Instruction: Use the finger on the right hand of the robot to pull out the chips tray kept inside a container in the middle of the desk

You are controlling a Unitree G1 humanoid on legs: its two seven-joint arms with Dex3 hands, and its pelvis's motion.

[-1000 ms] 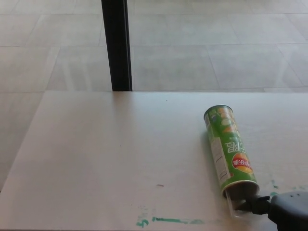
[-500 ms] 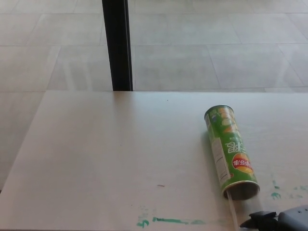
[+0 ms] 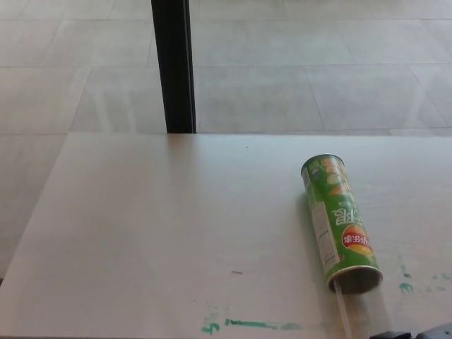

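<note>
— Pale desk (image 3: 141, 233), tiled floor behind it, black post (image 3: 174, 67) at the far edge. Green smears (image 3: 247, 324) along the near edge. Where's the can?

— Green chips container (image 3: 339, 222) lies on its side, right of the desk's middle. Long axis runs roughly near-to-far, tipped a little — closed end away from the robot, open mouth (image 3: 357, 280) facing the near edge.

— Tray?

— Clear tray (image 3: 342, 305) sticks out of the mouth as a thin pale strip, reaching toward the near edge. Most of it looks to be still inside, I'd say. Hard to see, it's transparent.

— Hands?

— Only the right hand (image 3: 417, 333), a dark sliver at the bottom right corner. Can't tell whether the fingers are spread or curled, or whether anything is hooked — too little shows. It sits just beside the tray's near end, slightly to the robot's right of it; I can't see contact. Left hand doesn't show at all.

— So what does the pull turn on?

— Can mouth lies ahead of the right hand and a touch to its left. The tray slides along the can's axis, so my guess is the finger must draw toward the robot, in line with that axis — a sideways drag would likely roll the can instead.
</note>
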